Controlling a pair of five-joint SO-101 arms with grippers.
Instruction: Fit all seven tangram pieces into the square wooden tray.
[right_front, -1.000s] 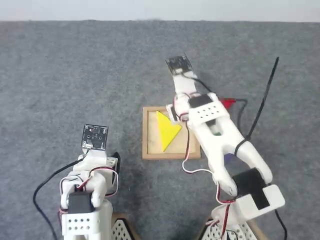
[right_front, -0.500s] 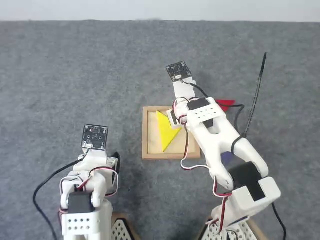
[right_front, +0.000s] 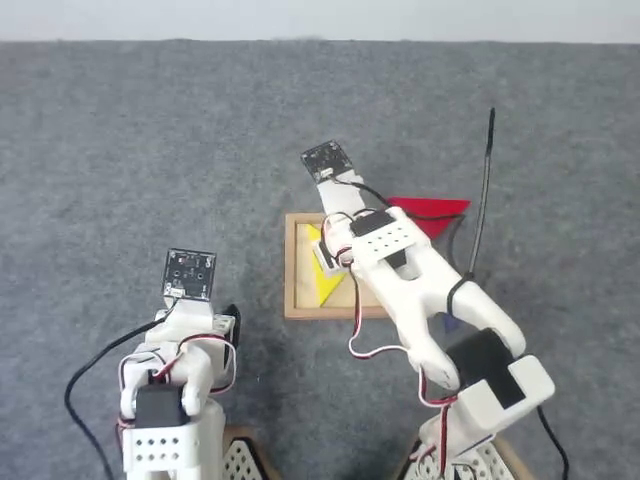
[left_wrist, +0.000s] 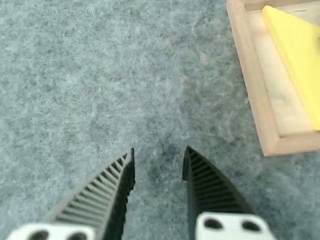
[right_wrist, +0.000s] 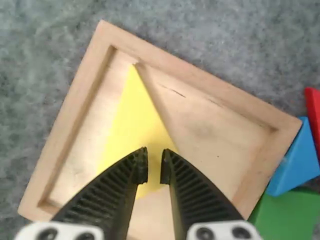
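The square wooden tray (right_front: 292, 270) lies mid-table with a yellow triangle (right_front: 330, 288) inside it. In the right wrist view my right gripper (right_wrist: 153, 170) hangs just over the yellow triangle (right_wrist: 135, 120), fingers drawn together to a thin slit with nothing between them. The tray's rim (right_wrist: 200, 80) frames bare wood beside the triangle. A red triangle (right_front: 430, 213) lies on the carpet at the tray's far right corner. Blue (right_wrist: 296, 162) and green (right_wrist: 285, 215) pieces sit outside the tray's right side. My left gripper (left_wrist: 157, 160) is open over bare carpet, left of the tray (left_wrist: 250, 75).
Grey carpet covers the whole table. The right arm's white body (right_front: 420, 290) stretches over the tray's right half and hides the pieces beyond it. The left arm (right_front: 180, 360) rests at the front left. A black cable (right_front: 480, 190) rises by the red triangle.
The right arm has swung left across the tray, uncovering the red triangle. The left arm has stayed still.
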